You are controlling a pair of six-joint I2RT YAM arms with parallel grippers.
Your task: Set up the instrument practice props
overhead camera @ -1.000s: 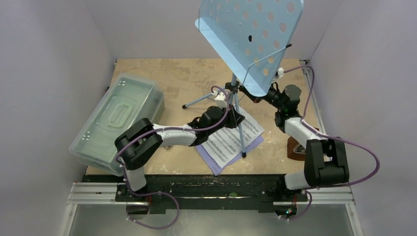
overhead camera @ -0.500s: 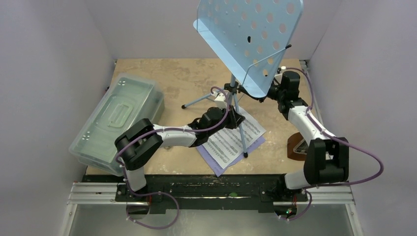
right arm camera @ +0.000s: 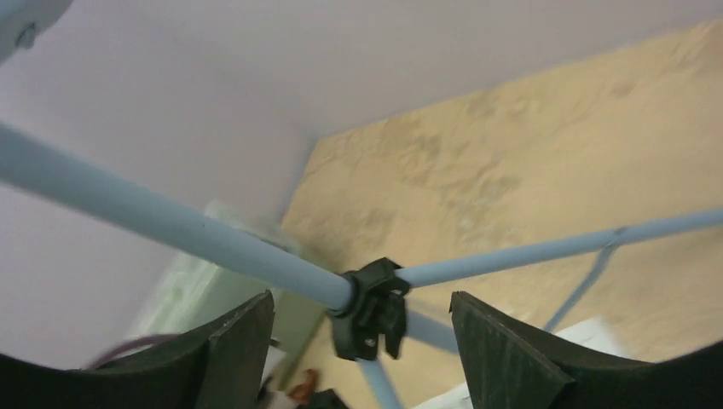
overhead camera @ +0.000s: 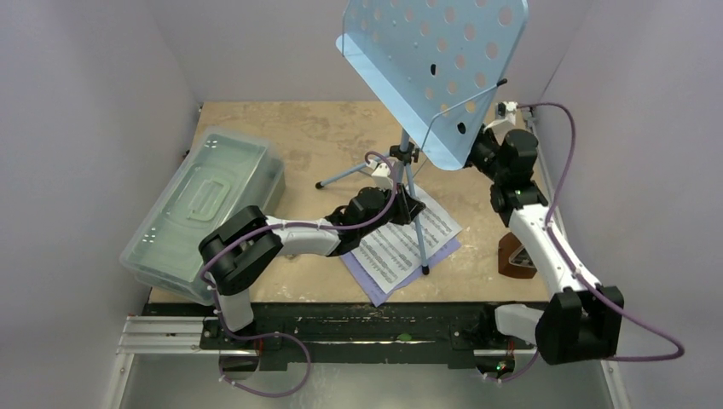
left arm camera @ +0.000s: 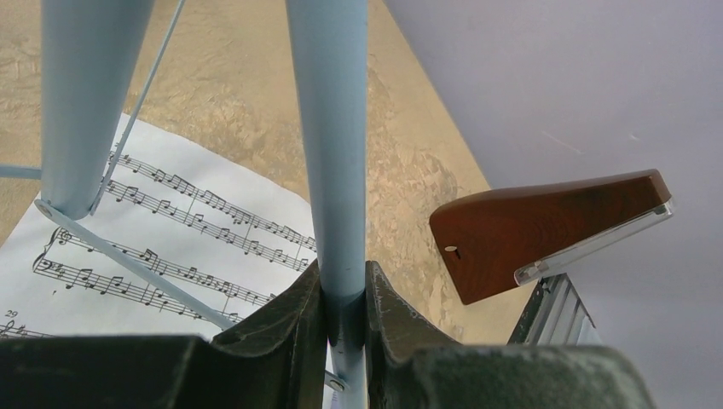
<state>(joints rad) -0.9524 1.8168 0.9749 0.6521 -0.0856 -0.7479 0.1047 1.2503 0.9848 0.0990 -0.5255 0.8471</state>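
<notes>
Left gripper (left arm camera: pixel 345 294) clamped on music stand (overhead camera: pixel 435 68) leg, over sheet music (overhead camera: pixel 396 247). Right gripper (right arm camera: pixel 362 315) spread wide, facing stand's black collar (right arm camera: pixel 375 294). Metronome (left arm camera: pixel 546 234) on desk (overhead camera: pixel 307 136), right of stand.

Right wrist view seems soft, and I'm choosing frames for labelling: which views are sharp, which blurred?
Right wrist view: blurred throughout, the music stand tubes and black collar soft-edged. Left wrist view: crisp, notes on the sheet music legible, metronome sharp. Top external view: sharp and evenly lit, shadows soft.
</notes>
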